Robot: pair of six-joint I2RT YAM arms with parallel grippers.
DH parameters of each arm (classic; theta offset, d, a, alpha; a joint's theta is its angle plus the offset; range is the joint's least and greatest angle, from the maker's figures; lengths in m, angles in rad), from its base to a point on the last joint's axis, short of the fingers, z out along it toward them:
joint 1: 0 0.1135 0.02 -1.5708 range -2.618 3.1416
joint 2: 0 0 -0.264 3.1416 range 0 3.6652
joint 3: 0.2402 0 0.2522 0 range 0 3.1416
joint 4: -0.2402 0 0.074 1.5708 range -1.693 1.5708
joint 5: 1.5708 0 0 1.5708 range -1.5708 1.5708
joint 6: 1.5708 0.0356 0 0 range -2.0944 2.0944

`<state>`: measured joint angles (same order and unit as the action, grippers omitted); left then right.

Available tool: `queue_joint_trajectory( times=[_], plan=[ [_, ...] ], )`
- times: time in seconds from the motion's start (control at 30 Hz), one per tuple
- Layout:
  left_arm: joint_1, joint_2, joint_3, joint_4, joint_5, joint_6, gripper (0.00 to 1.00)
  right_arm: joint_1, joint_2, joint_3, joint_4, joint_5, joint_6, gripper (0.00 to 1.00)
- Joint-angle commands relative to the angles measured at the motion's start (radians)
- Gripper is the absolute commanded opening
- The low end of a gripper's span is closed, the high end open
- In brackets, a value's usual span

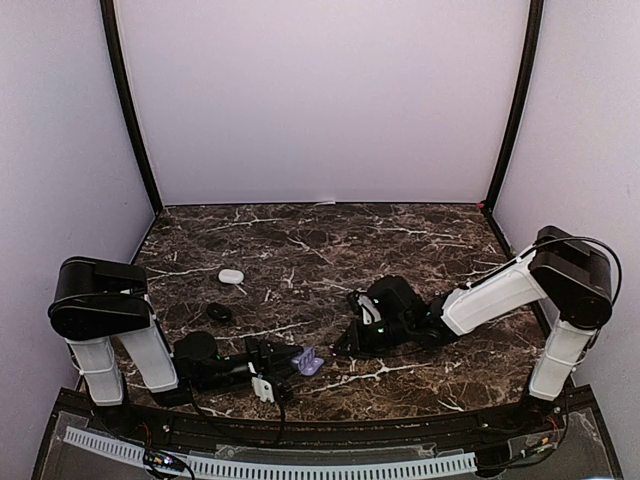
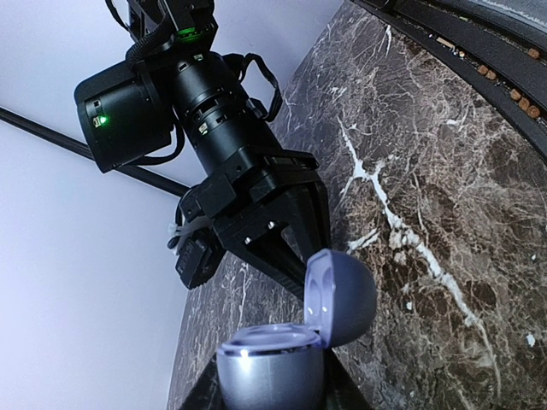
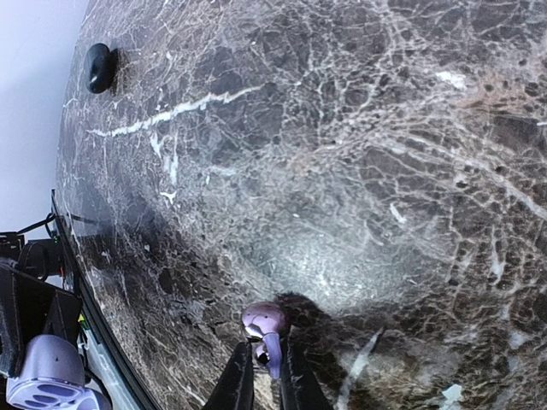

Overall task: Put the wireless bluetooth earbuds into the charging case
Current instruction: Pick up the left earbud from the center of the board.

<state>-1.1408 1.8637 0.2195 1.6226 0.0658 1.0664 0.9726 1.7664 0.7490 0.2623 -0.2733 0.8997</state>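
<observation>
The right gripper is closing on a purple earbud, seemingly at its stem, on the marble table, at about two o'clock from the lid-open purple charging case clamped in the left gripper.

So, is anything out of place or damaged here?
Nothing stands out. The left gripper holds the open purple case, the right gripper is closing on a purple earbud, and a white case and a black case lie on the table.
</observation>
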Motion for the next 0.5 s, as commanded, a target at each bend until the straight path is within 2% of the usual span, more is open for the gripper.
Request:
queue_joint_trajectory(
  times=[0.0, 0.13, 0.3, 0.47],
  plan=[
    [0.006, -0.029, -0.009, 0.211, -0.004, 0.004, 0.02, -0.002, 0.007, 0.017, 0.040, -0.008, 0.002, 0.11],
    [0.006, -0.028, -0.009, 0.211, -0.005, 0.006, 0.02, -0.002, -0.012, 0.008, 0.037, 0.001, -0.004, 0.10],
    [0.006, -0.025, -0.009, 0.210, -0.005, 0.015, 0.02, -0.003, -0.038, -0.004, 0.029, 0.021, -0.005, 0.02],
    [0.006, -0.023, -0.009, 0.211, -0.005, 0.018, 0.02, -0.003, -0.059, -0.007, 0.011, 0.026, -0.008, 0.01]
  ],
)
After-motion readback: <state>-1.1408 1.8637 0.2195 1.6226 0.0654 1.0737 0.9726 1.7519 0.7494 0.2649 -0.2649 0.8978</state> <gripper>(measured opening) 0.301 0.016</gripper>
